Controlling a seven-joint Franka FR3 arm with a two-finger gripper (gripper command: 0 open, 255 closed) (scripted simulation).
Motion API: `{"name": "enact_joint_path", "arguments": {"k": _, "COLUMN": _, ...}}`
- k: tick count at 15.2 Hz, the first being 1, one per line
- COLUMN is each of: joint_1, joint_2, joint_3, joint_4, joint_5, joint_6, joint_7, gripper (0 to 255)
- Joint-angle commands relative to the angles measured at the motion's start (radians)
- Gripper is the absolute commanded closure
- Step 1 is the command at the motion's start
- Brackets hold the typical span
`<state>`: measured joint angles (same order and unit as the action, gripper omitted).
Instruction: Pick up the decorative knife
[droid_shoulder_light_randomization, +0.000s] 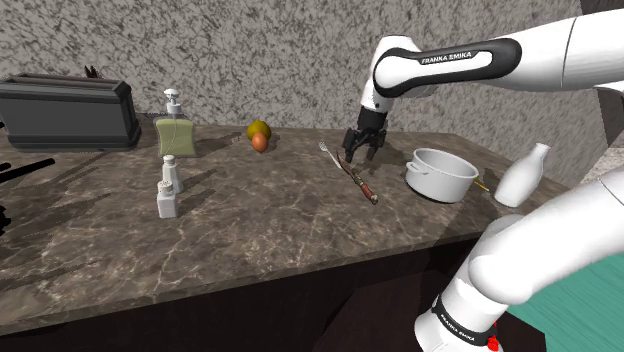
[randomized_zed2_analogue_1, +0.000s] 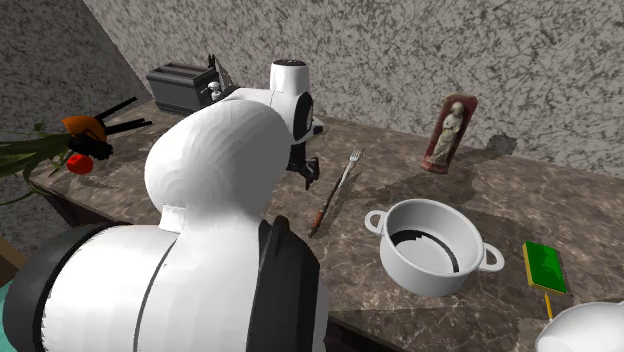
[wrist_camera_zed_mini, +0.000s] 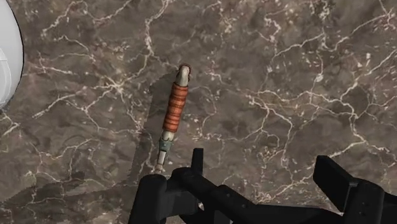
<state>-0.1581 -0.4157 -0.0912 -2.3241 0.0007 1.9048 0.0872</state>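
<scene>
One target: decorative knife (droid_shoulder_light_randomization: 360, 184), flat on the dark marbled surface (droid_shoulder_light_randomization: 250, 225), just beside the white two-handled pot (droid_shoulder_light_randomization: 441, 173), on the shoulder view's left of it, well apart from the yellow-orange fruit (droid_shoulder_light_randomization: 260, 135). Orange-banded handle (wrist_camera_zed_mini: 177, 105) toward the surface's front edge, pale pronged-looking tip toward the speckled wall (droid_shoulder_light_randomization: 250, 60). Jaws spread, pinching nothing, hovering close over the knife, no contact. From the wrist: handle lying ahead of one finger (wrist_camera_zed_mini: 153, 198), outside the gap. Tall white bottle (droid_shoulder_light_randomization: 524, 175) past the pot on the shoulder view's right. Soap dispenser (droid_shoulder_light_randomization: 176, 130), small white capped container (droid_shoulder_light_randomization: 168, 188) and dark toaster (droid_shoulder_light_randomization: 68, 112) far over on the left. Second exterior view: pale statuette (randomized_zed2_analogue_1: 447, 133) by the wall, green flat item (randomized_zed2_analogue_1: 545, 266) near the pot.
</scene>
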Motion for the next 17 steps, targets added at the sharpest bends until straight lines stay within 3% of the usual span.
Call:
{"name": "enact_joint_path", "arguments": {"k": 1, "joint_1": -0.018, "joint_2": 0.062, "joint_3": -0.02, "joint_4": 0.024, "joint_5": -0.005, "joint_6": 0.035, "joint_7": 0.003, "gripper": 0}}
{"name": "enact_joint_path", "arguments": {"k": 11, "joint_1": -0.096, "joint_2": 0.354, "joint_3": -0.114, "joint_4": 0.175, "joint_5": 0.005, "joint_6": 0.152, "joint_7": 0.005, "gripper": 0}}
{"name": "enact_joint_path", "arguments": {"k": 17, "joint_1": -0.096, "joint_2": 0.387, "joint_3": -0.115, "joint_4": 0.129, "joint_5": 0.013, "joint_6": 0.232, "joint_7": -0.002, "gripper": 0}}
